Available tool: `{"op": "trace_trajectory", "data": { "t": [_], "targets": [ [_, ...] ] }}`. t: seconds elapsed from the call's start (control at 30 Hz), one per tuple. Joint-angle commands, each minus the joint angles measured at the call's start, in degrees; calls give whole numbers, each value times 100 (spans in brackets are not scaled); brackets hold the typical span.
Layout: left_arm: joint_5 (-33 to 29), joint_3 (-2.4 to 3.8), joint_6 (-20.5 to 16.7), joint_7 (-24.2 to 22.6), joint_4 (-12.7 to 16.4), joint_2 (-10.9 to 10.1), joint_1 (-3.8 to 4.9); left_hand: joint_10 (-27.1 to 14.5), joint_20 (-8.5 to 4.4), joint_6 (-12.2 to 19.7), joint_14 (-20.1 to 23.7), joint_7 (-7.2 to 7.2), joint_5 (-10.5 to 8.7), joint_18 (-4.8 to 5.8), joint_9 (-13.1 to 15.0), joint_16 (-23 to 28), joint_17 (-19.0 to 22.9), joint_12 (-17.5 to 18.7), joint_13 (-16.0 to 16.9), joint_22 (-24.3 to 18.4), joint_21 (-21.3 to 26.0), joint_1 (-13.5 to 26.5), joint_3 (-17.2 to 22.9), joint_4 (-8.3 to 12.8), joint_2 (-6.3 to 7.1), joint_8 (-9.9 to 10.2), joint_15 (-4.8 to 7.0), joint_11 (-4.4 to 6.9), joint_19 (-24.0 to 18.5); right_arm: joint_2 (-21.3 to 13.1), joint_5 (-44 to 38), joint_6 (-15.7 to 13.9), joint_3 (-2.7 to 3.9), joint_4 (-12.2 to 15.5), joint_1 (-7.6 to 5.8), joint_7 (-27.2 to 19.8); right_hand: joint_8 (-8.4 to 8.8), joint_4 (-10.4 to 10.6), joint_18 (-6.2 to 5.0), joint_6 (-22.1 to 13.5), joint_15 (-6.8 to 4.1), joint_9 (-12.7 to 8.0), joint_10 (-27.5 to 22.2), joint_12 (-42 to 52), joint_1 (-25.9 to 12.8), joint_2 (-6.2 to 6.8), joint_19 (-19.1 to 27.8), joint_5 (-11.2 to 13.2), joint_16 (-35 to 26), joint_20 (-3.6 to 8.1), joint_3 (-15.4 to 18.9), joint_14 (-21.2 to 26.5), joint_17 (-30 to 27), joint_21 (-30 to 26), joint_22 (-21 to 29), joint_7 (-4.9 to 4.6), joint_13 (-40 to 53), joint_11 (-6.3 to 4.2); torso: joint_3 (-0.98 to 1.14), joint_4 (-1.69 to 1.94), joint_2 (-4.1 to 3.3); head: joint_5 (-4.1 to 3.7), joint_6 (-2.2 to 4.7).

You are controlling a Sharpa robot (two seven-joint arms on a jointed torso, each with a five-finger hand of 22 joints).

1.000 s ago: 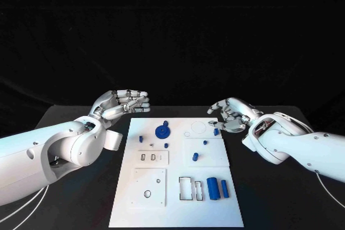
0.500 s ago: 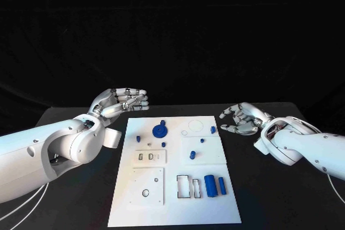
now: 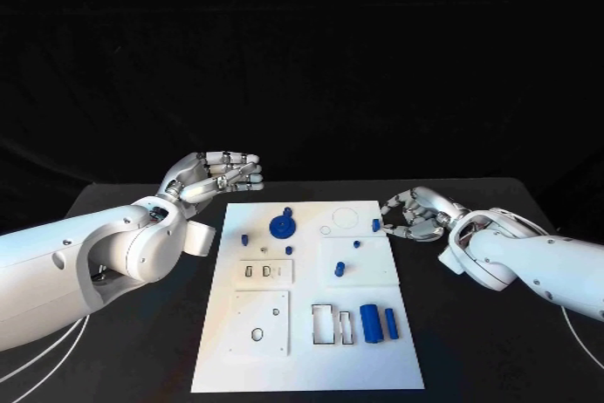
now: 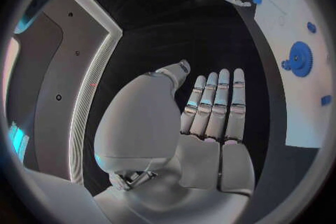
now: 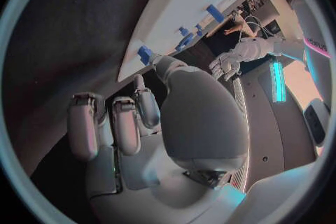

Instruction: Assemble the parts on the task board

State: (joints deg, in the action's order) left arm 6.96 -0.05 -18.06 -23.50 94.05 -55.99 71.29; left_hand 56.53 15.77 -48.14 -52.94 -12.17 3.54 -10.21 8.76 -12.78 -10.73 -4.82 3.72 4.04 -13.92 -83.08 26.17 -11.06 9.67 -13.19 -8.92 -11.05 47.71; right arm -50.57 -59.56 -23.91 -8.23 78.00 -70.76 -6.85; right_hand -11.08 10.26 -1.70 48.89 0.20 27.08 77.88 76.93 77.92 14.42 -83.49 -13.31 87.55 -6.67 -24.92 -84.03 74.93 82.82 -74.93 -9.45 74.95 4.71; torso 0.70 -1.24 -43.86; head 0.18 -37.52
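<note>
A white task board (image 3: pixel 308 333) lies in the lower middle of the frame on a black table (image 3: pixel 490 351). Small blue parts sit on it: a gear (image 3: pixel 284 227) near its top and a cylinder (image 3: pixel 372 323) at lower right. The left hand (image 3: pixel 222 176) hovers at the board's upper left corner, fingers curled. The right hand (image 3: pixel 413 215) rests by the board's upper right edge, beside a small blue peg (image 3: pixel 376 223).

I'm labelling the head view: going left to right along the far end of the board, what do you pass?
Left hand → blue gear → small blue part at the board's right edge → right hand.
</note>
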Motion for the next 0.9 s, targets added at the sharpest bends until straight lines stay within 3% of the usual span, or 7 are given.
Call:
{"op": "trace_trajectory", "data": {
  "t": [0.03,0.13,0.37,0.9],
  "targets": [
    [-19,3,94,-36,10,6,2,-3,-10,32,0,-223,-20,-34,-10,29,-5,20,5,-5,34,21,26,-9,47,20,-26,-35,38,51,-54,176,-1,-43,14,-16,25,-38,-72,-18,40,2,-14,-17,64,-14,8,-5,23,-6,-15,-443,883,-3,-754,-27,33,6,1,-3,-4,9,-15],
    [-19,3,92,-26,12,5,2,-3,-9,32,-1,-224,-20,-35,-10,31,-6,23,5,-5,35,23,30,-6,48,21,-26,-36,39,99,-67,208,-4,-70,19,-6,37,-40,-71,-29,43,0,-15,-18,71,-23,6,-6,27,-8,-23,-446,893,-2,-756,-30,32,10,-1,-20,-3,10,-24],
    [-19,3,92,-19,15,5,2,-4,-9,35,-1,-226,-21,-35,-11,32,-7,26,4,-6,35,25,32,-4,50,23,-26,-36,39,172,-88,242,-9,-114,37,4,55,-46,-69,-35,48,-1,-9,-11,92,-52,0,-8,30,-12,-52,-448,901,1,-762,-37,37,15,9,-20,0,3,-50],
    [-19,3,93,-15,17,3,2,-4,-9,35,-1,-226,-21,-35,-11,32,-7,26,4,-6,35,25,32,-4,50,23,-26,-36,39,277,-117,235,-13,-192,47,36,27,-60,-51,136,50,29,89,95,133,-150,-57,0,51,-19,-182,-463,959,51,-824,-29,136,10,7,-17,-6,5,-59]
  ]
}}
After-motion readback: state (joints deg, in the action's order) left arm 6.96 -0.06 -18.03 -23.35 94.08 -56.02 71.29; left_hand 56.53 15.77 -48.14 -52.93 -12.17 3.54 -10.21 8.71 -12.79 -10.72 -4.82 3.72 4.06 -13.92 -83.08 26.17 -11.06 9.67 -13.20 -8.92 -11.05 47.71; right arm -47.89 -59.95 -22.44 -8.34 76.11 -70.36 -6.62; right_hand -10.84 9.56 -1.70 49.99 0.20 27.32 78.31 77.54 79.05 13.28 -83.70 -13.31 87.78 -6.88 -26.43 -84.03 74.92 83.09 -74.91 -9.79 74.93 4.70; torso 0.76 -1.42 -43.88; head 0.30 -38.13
